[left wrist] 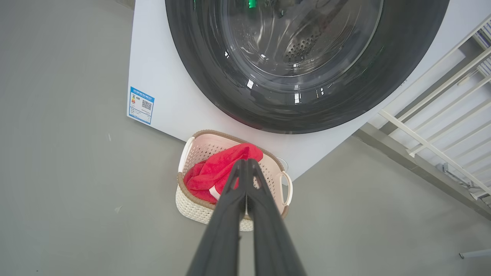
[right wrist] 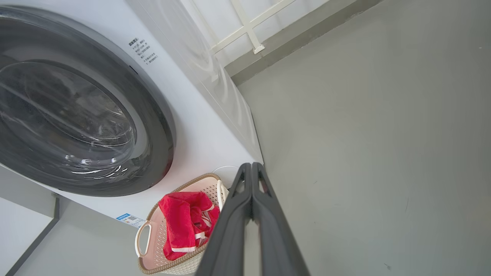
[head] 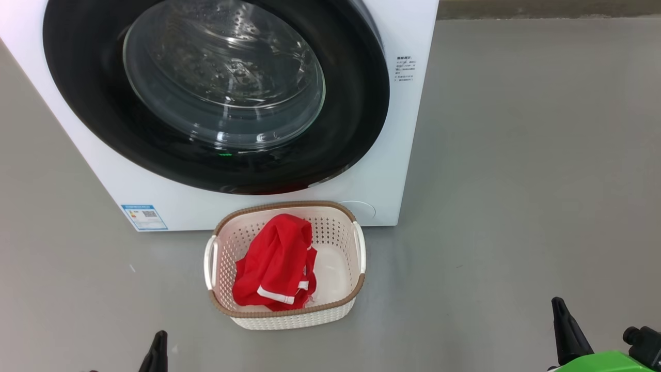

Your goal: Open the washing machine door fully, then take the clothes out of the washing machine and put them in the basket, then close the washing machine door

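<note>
Door (head: 356,129): round, glossy black rim, glass; sitting shut
Basket (head: 289,310): cream perforated plastic; sitting at door's six o'clock, catching bright red fabric clothes (head: 273,263)
Left gripper (left wrist: 245,163), right gripper (right wrist: 251,165): idling; fingers pressed together, empty

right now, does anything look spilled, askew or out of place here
Nothing stands out. The washing machine door looks shut flush on the washing machine, and the clothes lie wholly inside the basket, which stands upright on the floor.

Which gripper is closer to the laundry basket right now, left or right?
Left. The left gripper, shut, sits just short of the basket, off its near left corner. The right gripper, also shut, is well off to the basket's right, clearly farther away.
</note>
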Available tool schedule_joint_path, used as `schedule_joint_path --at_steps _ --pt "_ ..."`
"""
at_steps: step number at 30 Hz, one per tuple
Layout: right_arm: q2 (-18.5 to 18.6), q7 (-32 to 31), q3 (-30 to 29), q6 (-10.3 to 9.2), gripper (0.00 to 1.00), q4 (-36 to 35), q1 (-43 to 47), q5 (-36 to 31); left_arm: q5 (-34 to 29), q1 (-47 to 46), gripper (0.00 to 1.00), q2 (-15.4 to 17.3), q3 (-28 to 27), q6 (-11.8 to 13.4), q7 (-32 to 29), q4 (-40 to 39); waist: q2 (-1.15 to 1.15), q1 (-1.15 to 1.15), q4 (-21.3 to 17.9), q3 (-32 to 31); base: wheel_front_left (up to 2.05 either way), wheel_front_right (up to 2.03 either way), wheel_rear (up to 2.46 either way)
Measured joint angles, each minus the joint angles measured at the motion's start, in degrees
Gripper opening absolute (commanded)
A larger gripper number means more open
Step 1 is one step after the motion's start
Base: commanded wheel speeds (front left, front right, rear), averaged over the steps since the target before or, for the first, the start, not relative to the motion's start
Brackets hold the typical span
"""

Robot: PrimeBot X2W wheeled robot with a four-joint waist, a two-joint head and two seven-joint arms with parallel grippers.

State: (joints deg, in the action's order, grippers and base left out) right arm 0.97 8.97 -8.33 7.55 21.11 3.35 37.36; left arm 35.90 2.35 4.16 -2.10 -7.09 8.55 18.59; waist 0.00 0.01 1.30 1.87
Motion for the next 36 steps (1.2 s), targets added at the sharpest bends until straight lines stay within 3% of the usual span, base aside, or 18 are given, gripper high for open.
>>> schedule_joint_path --at_steps 36 --pt "0.29 -6.08 0.12 -0.01 0.00 -2.14 -2.50 21.83 22.40 -2.66 0.00 -0.58 -0.97 0.00 -6.00 -1.20 0.00 0.00 -0.52 -0.68 0.00 0.00 0.00"
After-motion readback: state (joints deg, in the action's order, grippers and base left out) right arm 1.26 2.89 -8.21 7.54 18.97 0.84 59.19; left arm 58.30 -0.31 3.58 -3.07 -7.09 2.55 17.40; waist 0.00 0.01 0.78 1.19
